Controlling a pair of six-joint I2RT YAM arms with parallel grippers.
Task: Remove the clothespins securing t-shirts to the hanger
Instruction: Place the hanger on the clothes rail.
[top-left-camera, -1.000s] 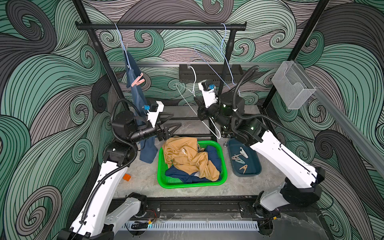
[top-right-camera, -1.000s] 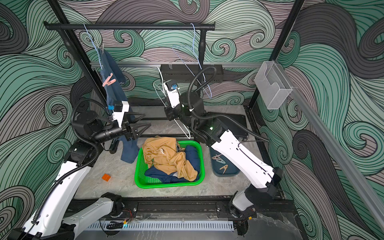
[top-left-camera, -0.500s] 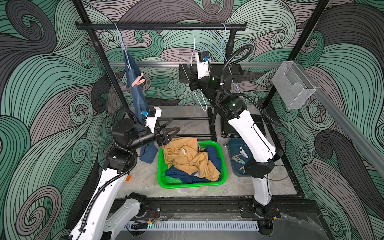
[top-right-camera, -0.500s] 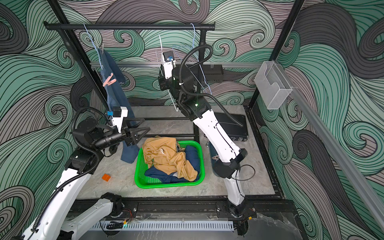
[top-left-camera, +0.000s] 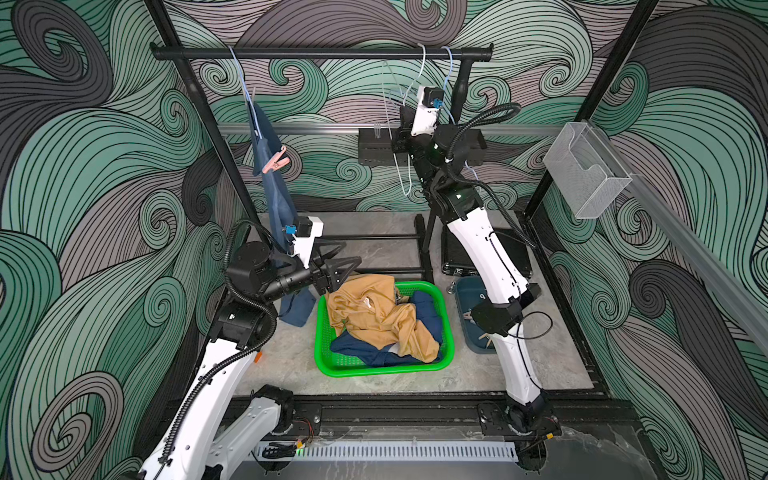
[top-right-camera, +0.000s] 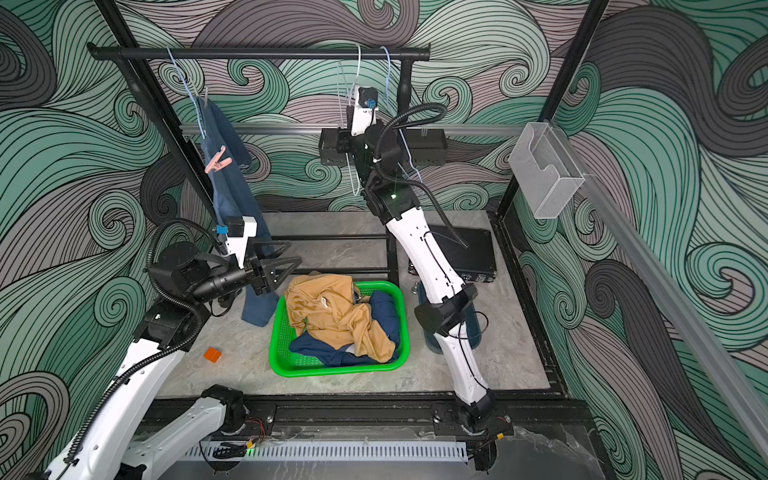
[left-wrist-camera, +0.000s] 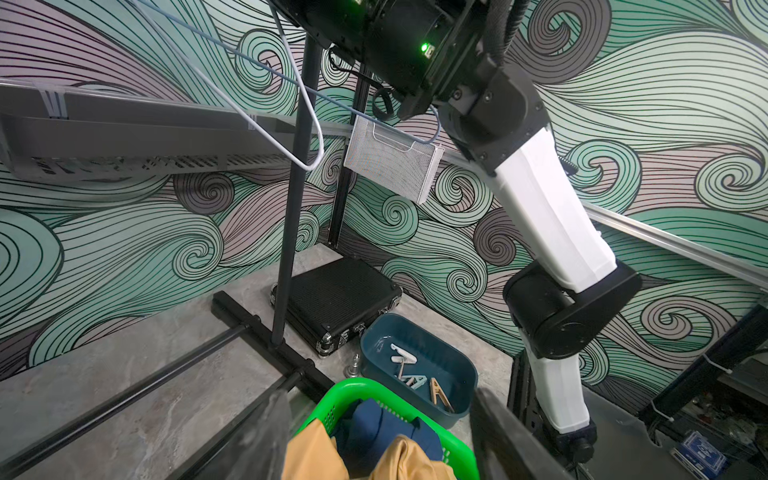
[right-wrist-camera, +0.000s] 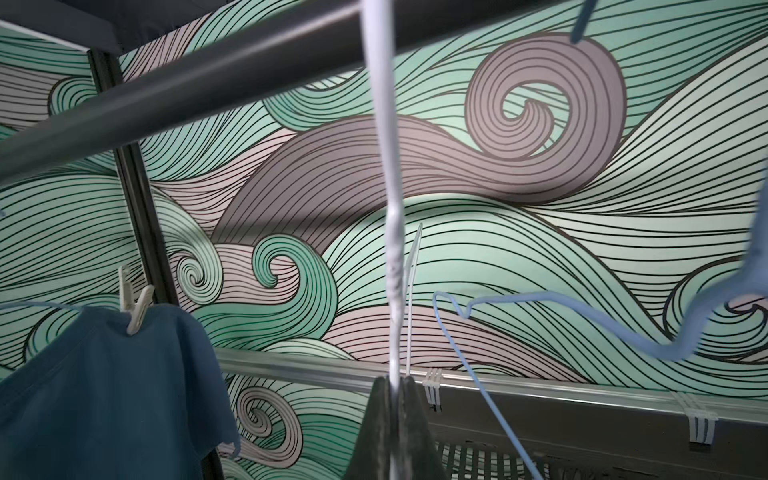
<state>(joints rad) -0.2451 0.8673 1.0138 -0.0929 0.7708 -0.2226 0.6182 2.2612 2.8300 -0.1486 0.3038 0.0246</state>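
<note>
A medium blue t-shirt (top-left-camera: 274, 199) hangs from a blue hanger at the left end of the black rail (top-left-camera: 320, 53). A pink clothespin (top-left-camera: 275, 160) (top-right-camera: 217, 160) grips one shoulder and a whitish clothespin (right-wrist-camera: 133, 307) the other. My right gripper (right-wrist-camera: 395, 380) is raised under the rail and shut on the wire of a bare white hanger (right-wrist-camera: 392, 249). My left gripper (top-left-camera: 345, 266) (left-wrist-camera: 380, 440) stands open and empty over the back left edge of the green basket (top-left-camera: 328, 365). In the basket lie a mustard t-shirt (top-left-camera: 374, 311) and a navy one (top-left-camera: 424, 307).
A teal bin (left-wrist-camera: 461, 374) right of the basket holds several loose clothespins (left-wrist-camera: 403, 355). A bare blue hanger (right-wrist-camera: 623, 336) hangs beside the white one. A black case (top-left-camera: 511, 253) lies at the back right, a wire mesh holder (top-left-camera: 582, 170) is on the right wall, and an orange block (top-right-camera: 212, 354) is on the floor.
My right arm has swung up from near the basket to the rail, carrying the white hanger. My left gripper has sunk slightly, still open.
</note>
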